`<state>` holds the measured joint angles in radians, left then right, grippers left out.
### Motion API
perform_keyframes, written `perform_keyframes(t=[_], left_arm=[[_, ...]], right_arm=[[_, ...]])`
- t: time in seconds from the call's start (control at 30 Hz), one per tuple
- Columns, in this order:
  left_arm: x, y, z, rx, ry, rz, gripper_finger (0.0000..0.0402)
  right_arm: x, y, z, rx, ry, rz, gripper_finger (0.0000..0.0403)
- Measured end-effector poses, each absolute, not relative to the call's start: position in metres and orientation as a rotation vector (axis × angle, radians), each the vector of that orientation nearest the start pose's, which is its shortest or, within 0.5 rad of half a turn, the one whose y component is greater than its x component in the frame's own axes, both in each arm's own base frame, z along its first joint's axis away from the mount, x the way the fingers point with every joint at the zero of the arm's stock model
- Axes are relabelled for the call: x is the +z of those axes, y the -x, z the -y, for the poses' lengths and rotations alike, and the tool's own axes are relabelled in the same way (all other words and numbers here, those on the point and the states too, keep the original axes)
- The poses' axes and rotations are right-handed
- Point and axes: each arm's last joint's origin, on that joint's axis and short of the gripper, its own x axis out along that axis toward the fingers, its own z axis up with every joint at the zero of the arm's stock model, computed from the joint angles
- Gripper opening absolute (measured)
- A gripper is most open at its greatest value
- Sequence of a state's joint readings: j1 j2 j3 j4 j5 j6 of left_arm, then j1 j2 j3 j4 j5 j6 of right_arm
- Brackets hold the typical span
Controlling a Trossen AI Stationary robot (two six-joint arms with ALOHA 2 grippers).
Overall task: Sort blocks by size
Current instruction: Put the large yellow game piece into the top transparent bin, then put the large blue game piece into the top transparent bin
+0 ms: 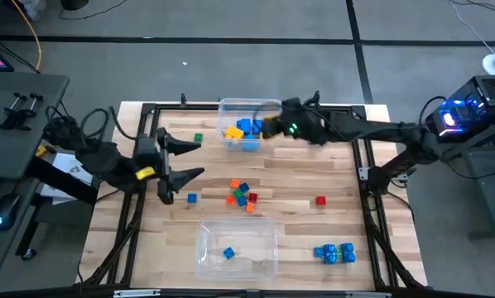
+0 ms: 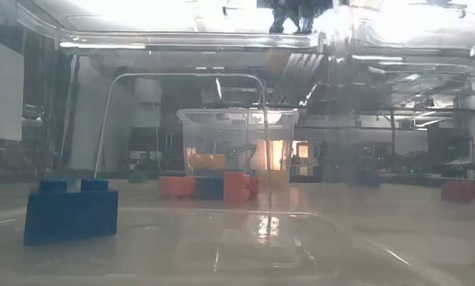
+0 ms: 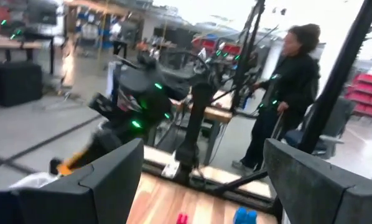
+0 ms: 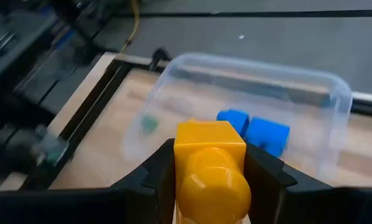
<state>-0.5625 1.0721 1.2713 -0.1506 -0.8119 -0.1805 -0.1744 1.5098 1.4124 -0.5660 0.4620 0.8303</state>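
**Ana:** Right wrist view settles it, doesn't it; the right gripper [image 4: 211, 180] is clenched on a yellow block [image 4: 211, 171], one of the larger ones, hanging just over the rim of the far bin [image 4: 338, 93]

**Ben:** Yes; from above that gripper [image 1: 268, 126] sits at the bin by the table's far edge [image 1: 252, 103], which already holds blue and yellow large blocks [image 1: 246, 128]; so the step in hand is dropping off a big one

**Ana:** And what does the next move call for?

**Ben:** My guess: carry the block fully inside the wall, then let go; releasing over the rim could bounce it out

**Ana:** The left gripper [image 1: 188, 159]?

**Ben:** Waiting near the table's left edge, fingers spread, holding nothing

**Ana:** What remains?

**Ben:** A cluster of tiny cubes [image 1: 242, 195] mid-table; large blue blocks [image 1: 334, 253] near the right front corner; the near bin [image 1: 268, 228] holds one blue cube [image 1: 228, 253]
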Motion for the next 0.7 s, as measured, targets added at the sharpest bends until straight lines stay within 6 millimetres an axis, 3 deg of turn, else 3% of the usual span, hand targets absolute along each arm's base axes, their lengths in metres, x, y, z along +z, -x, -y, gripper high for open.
perform_keyframes(t=[0.17, 0.37, 0.5, 0.7], left_arm=[[0.438, -0.196, 0.099, 0.259, 0.237, 0.018, 0.0317], [0.437, -0.195, 0.098, 0.282, 0.261, 0.013, 0.0317], [0.441, -0.187, 0.088, 0.413, 0.299, 0.051, 0.0317], [0.428, -0.181, 0.05, 0.47, 0.398, -0.073, 0.0317]], right_arm=[[0.325, -0.34, 0.106, -0.859, -0.73, -0.357, 0.0176], [0.314, -0.346, 0.121, -0.783, -0.74, -0.417, 0.0245], [0.318, -0.33, 0.12, -0.821, -0.77, -0.485, 0.0269], [0.317, -0.282, 0.11, -1.112, -0.708, -0.724, 0.0274]])
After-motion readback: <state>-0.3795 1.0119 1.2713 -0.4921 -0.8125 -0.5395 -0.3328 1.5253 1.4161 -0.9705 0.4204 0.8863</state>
